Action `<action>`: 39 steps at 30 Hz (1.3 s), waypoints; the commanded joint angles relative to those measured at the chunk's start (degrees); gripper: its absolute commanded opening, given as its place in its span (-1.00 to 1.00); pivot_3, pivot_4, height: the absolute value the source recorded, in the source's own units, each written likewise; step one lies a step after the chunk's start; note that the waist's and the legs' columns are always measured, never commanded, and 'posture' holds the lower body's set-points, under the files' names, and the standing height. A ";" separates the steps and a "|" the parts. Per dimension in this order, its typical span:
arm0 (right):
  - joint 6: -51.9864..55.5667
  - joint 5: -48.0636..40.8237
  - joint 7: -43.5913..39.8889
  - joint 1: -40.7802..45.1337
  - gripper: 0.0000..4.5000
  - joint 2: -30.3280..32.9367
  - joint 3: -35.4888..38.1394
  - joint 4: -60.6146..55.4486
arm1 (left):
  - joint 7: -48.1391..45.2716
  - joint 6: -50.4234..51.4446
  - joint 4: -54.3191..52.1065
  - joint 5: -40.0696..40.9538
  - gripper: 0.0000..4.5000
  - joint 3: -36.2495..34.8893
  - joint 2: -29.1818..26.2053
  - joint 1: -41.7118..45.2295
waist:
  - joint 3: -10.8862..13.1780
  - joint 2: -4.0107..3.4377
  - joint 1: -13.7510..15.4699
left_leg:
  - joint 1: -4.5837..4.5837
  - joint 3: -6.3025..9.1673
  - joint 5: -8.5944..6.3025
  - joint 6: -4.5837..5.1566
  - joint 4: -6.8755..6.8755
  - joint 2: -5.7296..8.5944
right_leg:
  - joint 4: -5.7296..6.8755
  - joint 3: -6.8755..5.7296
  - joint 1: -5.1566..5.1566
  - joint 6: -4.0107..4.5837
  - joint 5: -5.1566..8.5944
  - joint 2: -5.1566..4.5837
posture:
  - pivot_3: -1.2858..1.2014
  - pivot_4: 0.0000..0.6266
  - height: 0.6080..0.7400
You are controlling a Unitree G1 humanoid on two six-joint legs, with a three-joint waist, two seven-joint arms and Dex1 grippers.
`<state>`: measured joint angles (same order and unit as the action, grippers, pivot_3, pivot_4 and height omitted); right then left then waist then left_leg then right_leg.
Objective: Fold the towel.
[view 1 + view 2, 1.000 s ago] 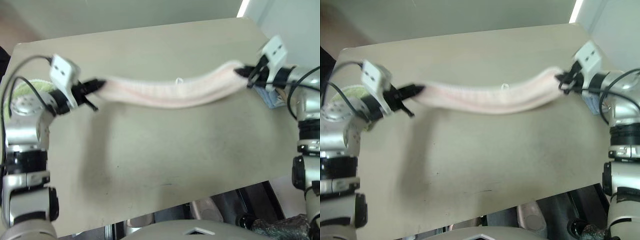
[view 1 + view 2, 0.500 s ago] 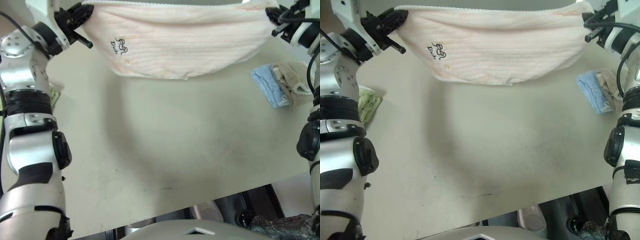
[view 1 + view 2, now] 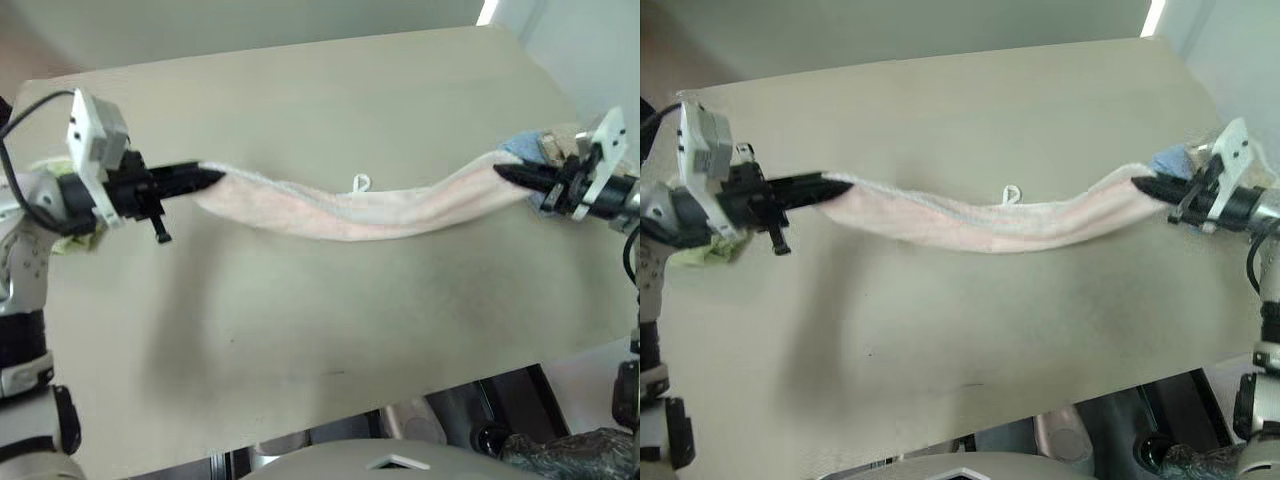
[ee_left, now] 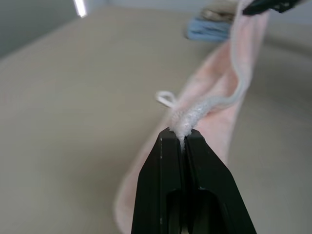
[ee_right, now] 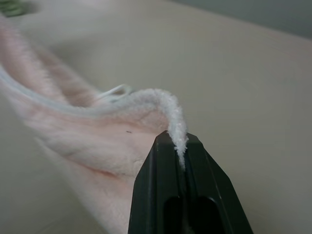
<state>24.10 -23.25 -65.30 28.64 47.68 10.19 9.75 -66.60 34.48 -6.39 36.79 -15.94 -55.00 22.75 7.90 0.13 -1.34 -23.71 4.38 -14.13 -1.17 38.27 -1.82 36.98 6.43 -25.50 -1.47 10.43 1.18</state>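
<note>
Towel: pale pink terry cloth towel (image 3: 350, 205) strung left to right, middle sagging — probably brushing the beige table (image 3: 330, 310).
Left gripper (image 3: 212, 177): clamped on its left end.
Right gripper (image 3: 503, 172): pinching the right end — tight.

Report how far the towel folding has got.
Done: the pale pink towel is spread between the grippers, with no fold made yet, its white loop at the far edge. In hand: the left hand and right hand are each shut on one end, with the middle sagging to the table. Left: lay the towel flat on the table, then make all the folds.
</note>
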 commanded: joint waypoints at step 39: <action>-9.38 6.18 -1.76 2.44 -0.98 -1.00 -5.98 0.43 | 1.23 -9.76 13.32 -7.84 -1.00 2.16 1.56 6.55 | -0.02 0.04 0.01 | -1.36 0.07 0.35 -0.75 0.03 0.07 | -0.31 0.06 -1.29 -0.54 -0.09 -0.04 | 0.03 -0.52 1.00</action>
<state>14.09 -15.39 -64.99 32.19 44.96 2.98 13.62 -62.43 22.39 11.96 26.22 -10.99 -51.19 31.26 7.88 0.17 -1.33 -24.93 4.45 -13.81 -1.88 38.34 -1.75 36.76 6.49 -26.70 -2.00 10.30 1.14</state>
